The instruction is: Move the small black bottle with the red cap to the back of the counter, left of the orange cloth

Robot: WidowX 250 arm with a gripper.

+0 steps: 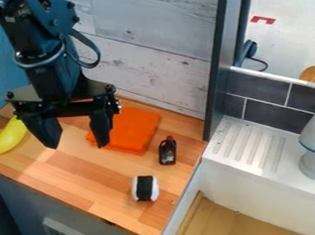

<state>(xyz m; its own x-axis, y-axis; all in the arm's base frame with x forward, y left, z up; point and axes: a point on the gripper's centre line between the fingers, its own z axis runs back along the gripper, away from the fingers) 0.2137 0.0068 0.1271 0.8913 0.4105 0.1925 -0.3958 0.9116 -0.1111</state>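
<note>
One toy sushi roll (145,188) lies nearest on the wooden counter (91,192); it is probably light and slightly soft, to hold across its sides. Behind it is a small dark bottle (167,152) with a black cap, likely stiff and smooth, better held around its body. Farther, the folded orange cloth (131,128) is nearest to the gripper (77,138); it should be light and limp, best pinched at an edge. The gripper has its fingers wide apart, holding nothing, and a yellow banana (8,136) lies at the view's left edge
</note>
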